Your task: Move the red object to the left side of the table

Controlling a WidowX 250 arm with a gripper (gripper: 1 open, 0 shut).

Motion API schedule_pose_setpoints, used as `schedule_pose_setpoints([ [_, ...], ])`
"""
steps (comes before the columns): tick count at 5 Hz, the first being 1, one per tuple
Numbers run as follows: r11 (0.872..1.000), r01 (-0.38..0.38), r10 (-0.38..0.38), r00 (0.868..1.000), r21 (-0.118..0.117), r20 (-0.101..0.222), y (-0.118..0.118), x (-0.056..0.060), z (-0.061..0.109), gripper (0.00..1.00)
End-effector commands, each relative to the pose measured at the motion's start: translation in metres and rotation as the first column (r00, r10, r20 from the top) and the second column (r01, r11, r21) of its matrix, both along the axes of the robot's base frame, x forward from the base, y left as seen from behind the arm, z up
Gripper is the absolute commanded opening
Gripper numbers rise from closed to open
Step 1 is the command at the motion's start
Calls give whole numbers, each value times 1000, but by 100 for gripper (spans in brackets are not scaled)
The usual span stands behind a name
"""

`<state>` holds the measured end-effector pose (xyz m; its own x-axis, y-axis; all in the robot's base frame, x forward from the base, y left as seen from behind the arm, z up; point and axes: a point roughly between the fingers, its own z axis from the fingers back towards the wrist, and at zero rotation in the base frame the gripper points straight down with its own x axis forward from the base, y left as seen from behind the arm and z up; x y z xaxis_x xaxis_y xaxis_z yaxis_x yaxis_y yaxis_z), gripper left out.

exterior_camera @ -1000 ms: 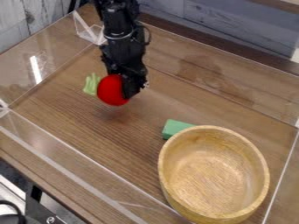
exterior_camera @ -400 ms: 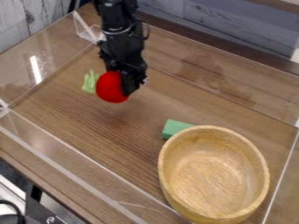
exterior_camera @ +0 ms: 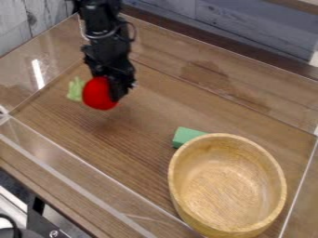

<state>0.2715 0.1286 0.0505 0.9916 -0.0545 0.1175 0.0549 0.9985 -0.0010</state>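
Note:
The red object (exterior_camera: 99, 97), a small bright red ball with a light-green leaf part on its left, hangs just above the brown wood-grain table (exterior_camera: 137, 149) in the upper left of the view. My black gripper (exterior_camera: 106, 90) points straight down and is shut on the red object's top; the fingers are partly hidden behind the ball.
A round wooden bowl (exterior_camera: 229, 183) fills the lower right. A flat green piece (exterior_camera: 189, 137) lies against the bowl's upper left rim. Low clear acrylic walls (exterior_camera: 25, 102) border the tabletop on all sides.
The gripper has carried the red object to the left, mostly within the last half second. Bowl and green piece have not moved.

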Motion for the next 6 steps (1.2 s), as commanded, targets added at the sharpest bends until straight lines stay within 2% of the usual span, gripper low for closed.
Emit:
schedule_pose_setpoints([
  [1,999,-39,38,998,27,45,25,11,14,0],
  [2,999,-29,28,999,19,40,40,11,17,0],
  [4,1000,24,-24,999,-5,25,57,10,21,0],
  [6,999,-37,37,999,-27,8,58,20,-10,0],
])
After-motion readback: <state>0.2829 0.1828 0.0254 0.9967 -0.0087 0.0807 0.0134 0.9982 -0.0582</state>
